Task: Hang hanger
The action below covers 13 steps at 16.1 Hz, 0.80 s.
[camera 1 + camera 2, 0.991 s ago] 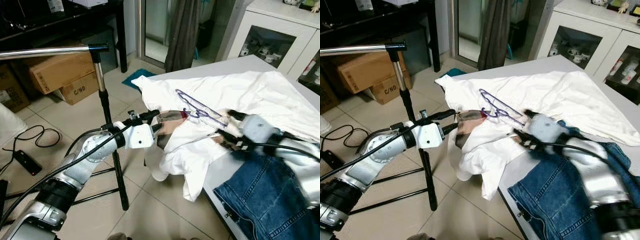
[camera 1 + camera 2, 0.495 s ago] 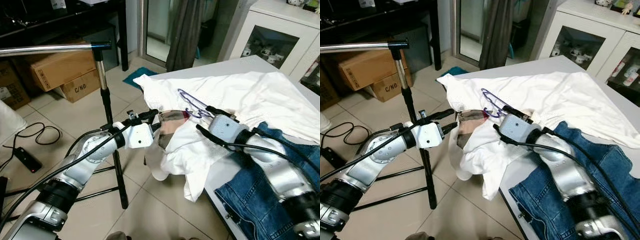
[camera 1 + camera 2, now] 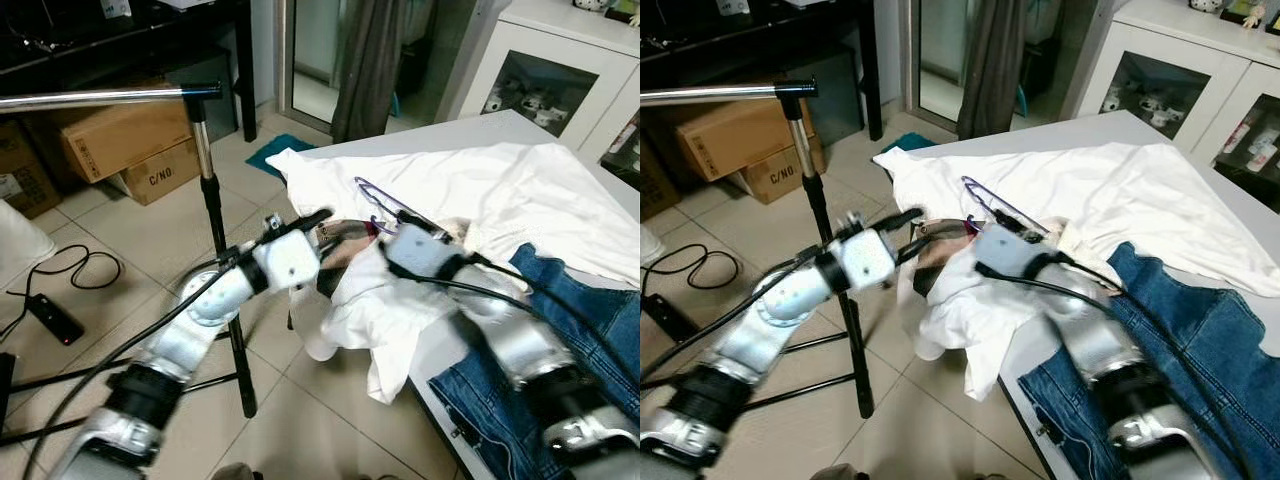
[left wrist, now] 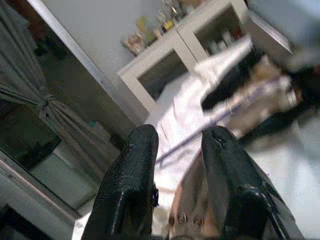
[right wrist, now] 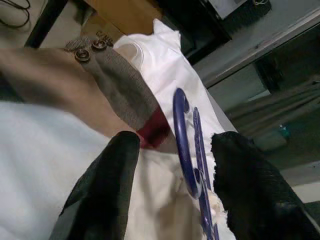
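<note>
Nearest you, at the right, blue jeans (image 3: 545,370) lie on the near end of the table (image 3: 440,135), with your right arm passing over them. A tiled floor (image 3: 130,260) fills the near left, where a black cable (image 3: 60,275) lies.

Further in, at the table's left edge, a heap of white garment (image 3: 375,310) hangs over the side. Your left claw (image 3: 322,222) reaches in from the left and meets a brown checked cloth (image 3: 345,235) on that heap; in the left wrist view its two fingers (image 4: 132,185) stand apart with cloth showing between them, so the claw is open, and whether it touches the cloth cannot be told through the blur.

Your right claw (image 5: 172,150) sits just right of the left one, over the same heap. Its fingers (image 5: 107,195) are spread wide, and the purple hanger (image 5: 187,150) lies between them, its hook end pointing toward the brown cloth; neither finger is closed on it. The hanger (image 3: 385,205) lies flat on the white fabric near the table's left edge, just beyond both claws.

To the left stands a clothes rack (image 3: 205,180), its horizontal rail (image 3: 95,98) at upper left, well apart from the hanger.

Farther back, cardboard boxes (image 3: 120,140) sit on the floor at left, a dark curtain (image 3: 365,60) hangs at centre, and a white cabinet (image 3: 545,70) stands at the far right.
</note>
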Tool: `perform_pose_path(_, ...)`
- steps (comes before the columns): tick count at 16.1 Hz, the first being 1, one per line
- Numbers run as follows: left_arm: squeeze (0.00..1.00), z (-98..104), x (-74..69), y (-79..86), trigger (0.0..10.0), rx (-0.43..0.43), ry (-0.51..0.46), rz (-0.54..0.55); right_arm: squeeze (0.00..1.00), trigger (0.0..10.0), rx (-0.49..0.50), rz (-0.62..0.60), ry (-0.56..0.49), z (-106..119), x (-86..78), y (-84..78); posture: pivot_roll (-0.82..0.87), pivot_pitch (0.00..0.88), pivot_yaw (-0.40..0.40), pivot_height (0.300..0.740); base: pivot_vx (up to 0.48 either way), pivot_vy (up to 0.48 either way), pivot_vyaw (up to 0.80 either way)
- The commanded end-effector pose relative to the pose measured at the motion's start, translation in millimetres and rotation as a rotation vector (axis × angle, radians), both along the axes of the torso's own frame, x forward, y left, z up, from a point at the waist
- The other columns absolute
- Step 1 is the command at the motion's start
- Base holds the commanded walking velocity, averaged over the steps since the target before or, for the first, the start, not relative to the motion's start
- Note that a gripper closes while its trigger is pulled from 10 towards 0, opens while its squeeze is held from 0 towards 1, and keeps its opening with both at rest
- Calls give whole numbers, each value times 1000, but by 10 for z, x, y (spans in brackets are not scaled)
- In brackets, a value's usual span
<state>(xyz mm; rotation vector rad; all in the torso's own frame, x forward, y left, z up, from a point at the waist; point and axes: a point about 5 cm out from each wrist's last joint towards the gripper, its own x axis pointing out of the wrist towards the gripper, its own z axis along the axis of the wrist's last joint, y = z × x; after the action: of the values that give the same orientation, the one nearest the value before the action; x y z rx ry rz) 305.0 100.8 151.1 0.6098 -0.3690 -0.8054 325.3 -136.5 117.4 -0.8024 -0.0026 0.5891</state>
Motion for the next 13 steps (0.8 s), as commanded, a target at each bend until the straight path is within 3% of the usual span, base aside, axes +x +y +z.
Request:
perform_pose_path(1, 0, -9, -5, 51, 10000, -47, 33, 27, 0, 0, -11, -26, -9, 15, 44, -39, 67, 4, -61, 740, 0, 0, 0)
perform_pose_path(7, 0, -116, -80, 41, 10000, -91, 96, 20, 0, 0, 73, -132, -38, 88, 166, -104, 78, 2, -65, 740, 0, 0, 0)
perform_pose_path(8, 0, -124, -81, 45, 10000, -87, 98, 22, 0, 0, 161, -156, -52, 170, 199, -110, 75, 3, -67, 740, 0, 0, 0)
perform_pose_path(13, 0, -148, -91, 16, 10000, -78, 96, 19, 0, 0, 224, -127, 12, 138, 172, -113, 70, 8, -73, 740, 0, 0, 0)
